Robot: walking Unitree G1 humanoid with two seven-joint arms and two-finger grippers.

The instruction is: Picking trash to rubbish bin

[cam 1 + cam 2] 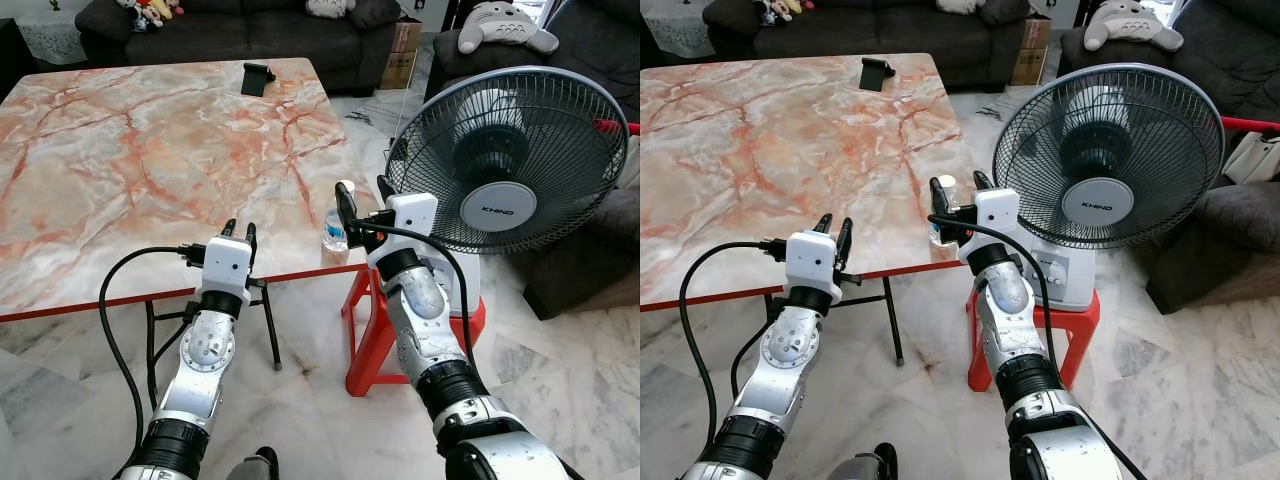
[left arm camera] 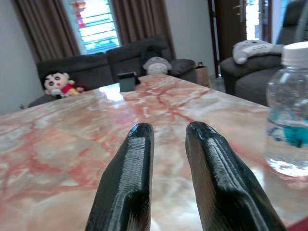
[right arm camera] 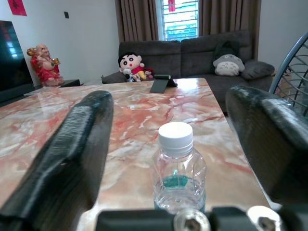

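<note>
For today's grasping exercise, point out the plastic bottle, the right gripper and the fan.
plastic bottle (image 3: 178,179), right wrist view, on its clear body.
right gripper (image 1: 365,199), left eye view, midway between its fingertips.
fan (image 1: 1097,203), right eye view, on its centre badge.

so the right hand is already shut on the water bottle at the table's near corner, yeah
Not quite. The right hand is open, its fingers apart and still short of the water bottle, as the right wrist view shows. The bottle does stand at the table's near corner.

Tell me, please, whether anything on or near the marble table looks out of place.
The plastic bottle stands upright at the table's near corner, close to the edge; the right gripper is open just short of it. Nothing looks spilled or damaged.
</note>
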